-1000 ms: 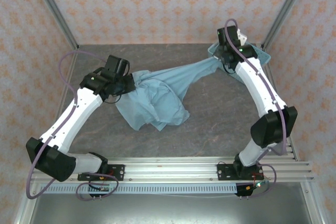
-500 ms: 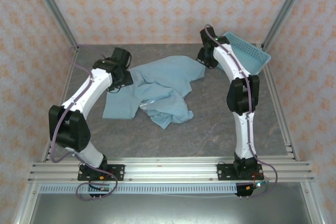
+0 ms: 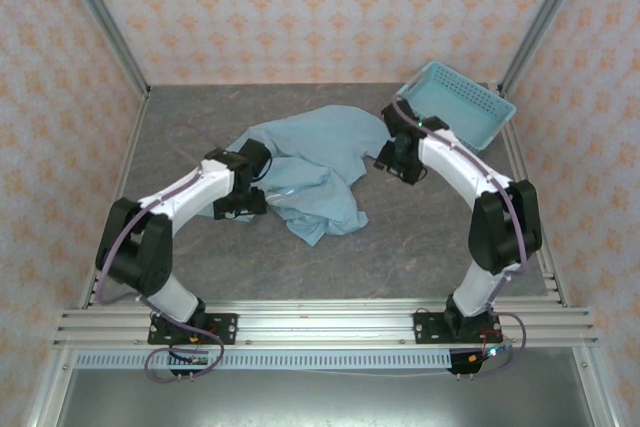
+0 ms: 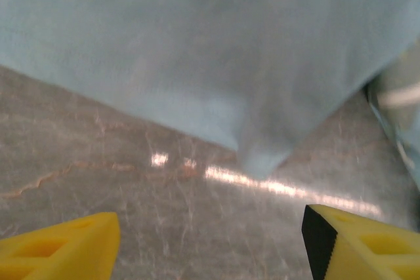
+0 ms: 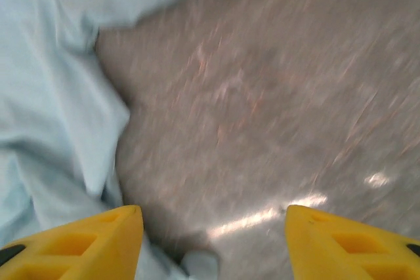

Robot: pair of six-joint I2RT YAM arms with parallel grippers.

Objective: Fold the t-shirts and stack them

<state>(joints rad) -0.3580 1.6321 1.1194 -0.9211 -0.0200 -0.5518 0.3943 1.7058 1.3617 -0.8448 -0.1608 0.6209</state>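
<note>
left pincer (image 4: 210, 244) is hovering with its yellow fingers (image 4: 59, 247) spread wide and nothing between them, the crumpled teal t-shirt (image 3: 310, 162) lying just ahead of its tips on the grey marbled table (image 4: 98, 181). right pincer (image 5: 210, 240) is gaping wide too, gripping nothing, the t-shirt bunching beside one finger and bare table showing under the gap. the blue basket (image 3: 455, 107) is sitting beyond the right pincer.

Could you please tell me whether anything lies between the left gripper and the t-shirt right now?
Nothing visible does: bare table alone separates the open left gripper from the t-shirt corner just ahead. The basket sits away at the far right corner.
</note>
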